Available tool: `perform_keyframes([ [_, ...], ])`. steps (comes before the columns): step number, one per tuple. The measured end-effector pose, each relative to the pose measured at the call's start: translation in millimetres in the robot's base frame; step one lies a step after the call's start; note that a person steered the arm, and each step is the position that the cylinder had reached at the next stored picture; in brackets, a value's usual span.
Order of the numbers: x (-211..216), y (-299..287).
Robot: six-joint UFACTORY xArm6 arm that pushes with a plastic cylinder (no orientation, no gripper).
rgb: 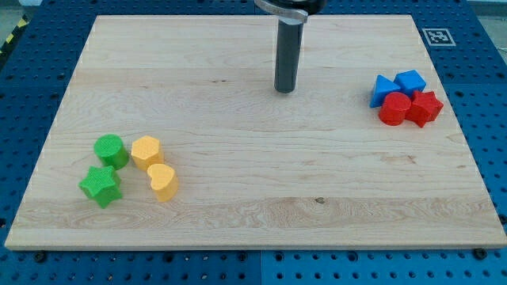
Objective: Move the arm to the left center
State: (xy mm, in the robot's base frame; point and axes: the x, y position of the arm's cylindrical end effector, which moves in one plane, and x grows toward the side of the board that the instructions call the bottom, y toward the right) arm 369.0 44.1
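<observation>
My tip (pixel 285 89) rests on the wooden board (pixel 238 214) a little right of centre, in the view's upper half. It touches no block. At the view's lower left sit a green cylinder (pixel 110 150), a green star (pixel 101 186), a yellow hexagon (pixel 146 150) and a yellow heart (pixel 162 181), far from the tip. At the view's right sit a blue triangle (pixel 383 89), a blue block (pixel 410 81), a red cylinder (pixel 394 108) and a red star-like block (pixel 425 108), packed together.
The board lies on a blue perforated table (pixel 32 87). A black-and-white marker tag (pixel 436 36) sits at the board's top right corner.
</observation>
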Motion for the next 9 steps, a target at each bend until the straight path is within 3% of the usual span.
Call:
perform_keyframes([
  [2,-23.9,-66.0],
  [6,-23.9,-76.9],
  [9,-32.3,-240.5],
])
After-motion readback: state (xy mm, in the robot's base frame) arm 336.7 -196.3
